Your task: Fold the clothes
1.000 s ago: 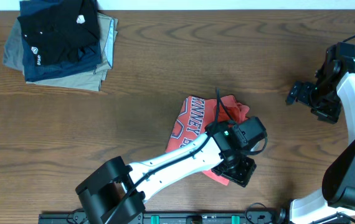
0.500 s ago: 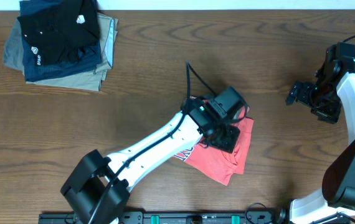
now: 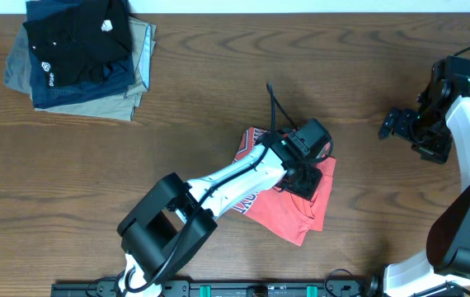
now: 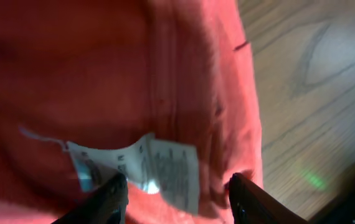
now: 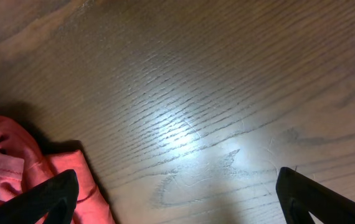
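One coral-red cotton T-shirt [image 3: 305,210] lay crumpled mid-way along the wooden table [image 3: 218,91], under the left gripper [image 3: 305,177].
Overhead: one stack of black, navy and khaki folded garments [image 3: 78,58] sat well apart. Left wrist: fingers [image 4: 112,199] straddled limp, light cloth beside one white tag [image 4: 165,168]; whether they pinched it could not be told; a hem would likely hold best. Right wrist: the right gripper [image 5: 177,193] gaped wide, empty.

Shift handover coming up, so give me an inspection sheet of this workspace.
Surface: dark wood-grain table, no spills seen.
Job's things: coral-red T-shirt crumpled mid-table, white tag showing.
Clutter: stack of folded garments, far left corner.
Grippers: left gripper, fingers either side of shirt fabric, grip unclear; right gripper open above bare wood.
Cables: black cable arching off the left wrist.
Surroundings: white strip along the far edge; black rail at the near edge.
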{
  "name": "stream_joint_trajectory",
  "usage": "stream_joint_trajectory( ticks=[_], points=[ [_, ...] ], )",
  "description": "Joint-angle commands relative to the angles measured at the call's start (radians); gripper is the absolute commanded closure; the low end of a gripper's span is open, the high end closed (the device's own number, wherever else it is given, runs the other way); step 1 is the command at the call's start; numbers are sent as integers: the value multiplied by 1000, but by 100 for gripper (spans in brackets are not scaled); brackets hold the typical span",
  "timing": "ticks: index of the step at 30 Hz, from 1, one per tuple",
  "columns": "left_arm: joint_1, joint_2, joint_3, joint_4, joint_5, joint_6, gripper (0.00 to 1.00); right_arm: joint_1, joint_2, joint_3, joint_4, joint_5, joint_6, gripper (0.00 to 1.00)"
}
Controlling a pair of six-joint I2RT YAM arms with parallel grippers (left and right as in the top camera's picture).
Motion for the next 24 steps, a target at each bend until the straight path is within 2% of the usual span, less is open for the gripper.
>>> stream_joint_trajectory(
  ticks=[1, 4, 6, 7, 10, 11, 13, 24],
  points=[
    [-14, -1, 13, 23, -10, 18, 46, -1, -6, 6, 0, -3, 3, 1],
    [-21, 12, 13, 43, -10, 17, 48, -1, -6, 6, 0, -3, 3, 1],
    [-21, 26, 13, 49, -10, 16, 55, -1, -6, 6, 0, -3, 3, 1],
    [-21, 32, 13, 51, -10, 16, 61, -1, -6, 6, -1, -3, 3, 1],
    [-21, 41, 13, 60, -10, 16, 87, -1, -6, 6, -1, -3, 3, 1],
    [-21, 40, 13, 64, -10, 16, 91, -1, -6, 6, -1, -3, 3, 1],
    [-21, 26, 13, 65, -11, 17, 94, -1, -6, 6, 0, -3, 3, 1],
    [-22, -64, 13, 76, -58, -2, 94, -1, -6, 6, 0, -3, 3, 1]
  ],
)
